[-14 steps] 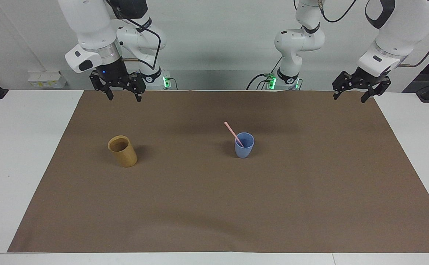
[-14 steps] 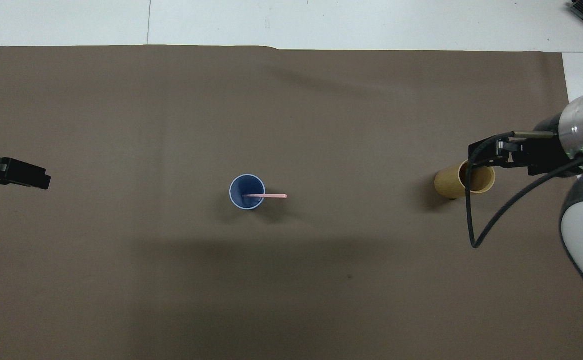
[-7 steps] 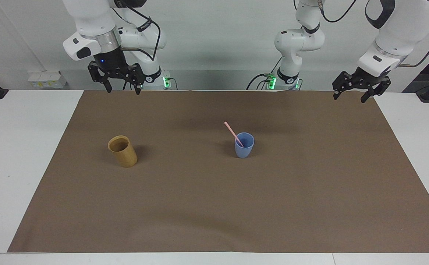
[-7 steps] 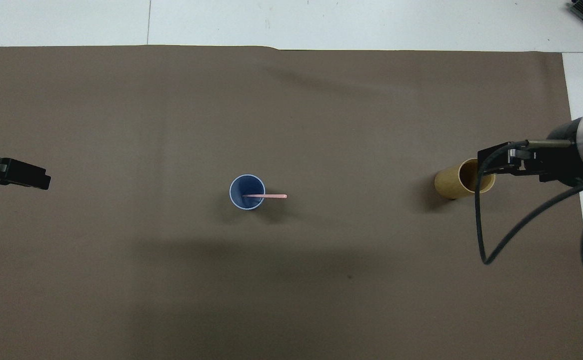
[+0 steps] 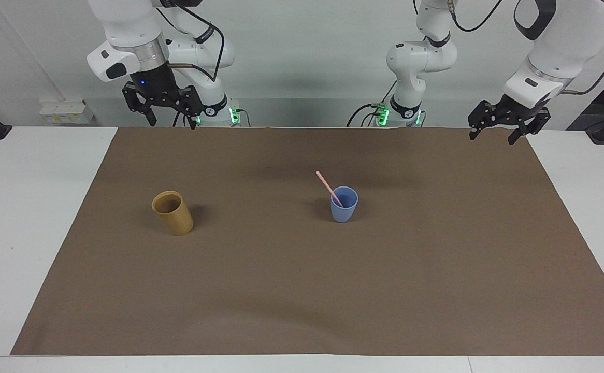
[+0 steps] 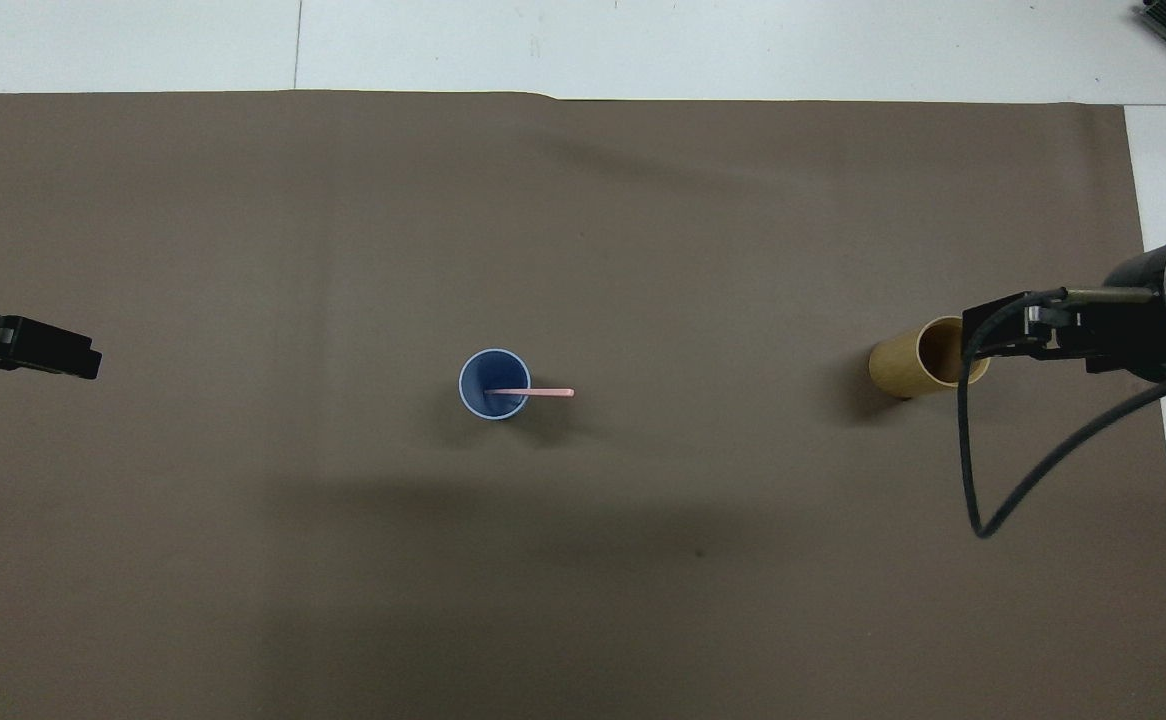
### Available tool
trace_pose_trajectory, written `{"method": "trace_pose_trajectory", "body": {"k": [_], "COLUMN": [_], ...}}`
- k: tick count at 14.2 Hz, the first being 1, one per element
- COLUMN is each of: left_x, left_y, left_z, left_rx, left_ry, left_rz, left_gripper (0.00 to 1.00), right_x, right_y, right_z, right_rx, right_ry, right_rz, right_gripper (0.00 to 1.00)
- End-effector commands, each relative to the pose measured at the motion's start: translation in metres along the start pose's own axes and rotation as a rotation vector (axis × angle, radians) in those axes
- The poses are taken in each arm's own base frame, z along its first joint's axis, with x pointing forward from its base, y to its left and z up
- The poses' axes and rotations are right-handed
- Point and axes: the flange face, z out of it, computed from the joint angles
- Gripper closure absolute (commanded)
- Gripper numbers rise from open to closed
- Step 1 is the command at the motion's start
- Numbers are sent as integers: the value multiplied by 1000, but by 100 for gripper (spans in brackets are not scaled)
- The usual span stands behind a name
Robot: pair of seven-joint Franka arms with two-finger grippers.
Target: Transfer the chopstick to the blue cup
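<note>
On the brown mat in the facing view, the chopstick leans inside the blue cup; the left claw and right claw hang spread wide, holding nothing. From overhead, the tan cup stands toward the right arm's end of the counter.

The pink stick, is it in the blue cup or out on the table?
In. The pink stick stands slanted inside the blue cup, its lower end down in the cup and its top poking out over the rim toward the right arm's end.

The right gripper, jaws open and empty, rises and draws back toward the robots, away from the bamboo cup
</note>
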Motion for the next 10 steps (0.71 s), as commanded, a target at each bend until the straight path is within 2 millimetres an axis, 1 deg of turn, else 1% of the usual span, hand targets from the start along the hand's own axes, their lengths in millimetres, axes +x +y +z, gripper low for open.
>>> {"method": "trace_pose_trajectory", "body": {"k": [1, 3, 7, 10], "left_x": [-3, -3, -3, -3], "left_y": [-2, -2, -2, -2], "left_z": [-5, -5, -5, -5], "left_rx": [4, 4, 4, 4], "left_ry": [-6, -6, -6, -6], "left_rz": [5, 3, 3, 5], "left_gripper": [0, 0, 0, 0], "right_x": [-3, -3, -1, -2], "right_y": [3, 4, 11, 11], "right_z": [0, 1, 6, 5], "right_rx": [9, 5, -26, -25], "right_ry": [-3, -4, -9, -4], "right_rz": [-5, 0, 35, 34], "right_gripper": [0, 0, 0, 0]}}
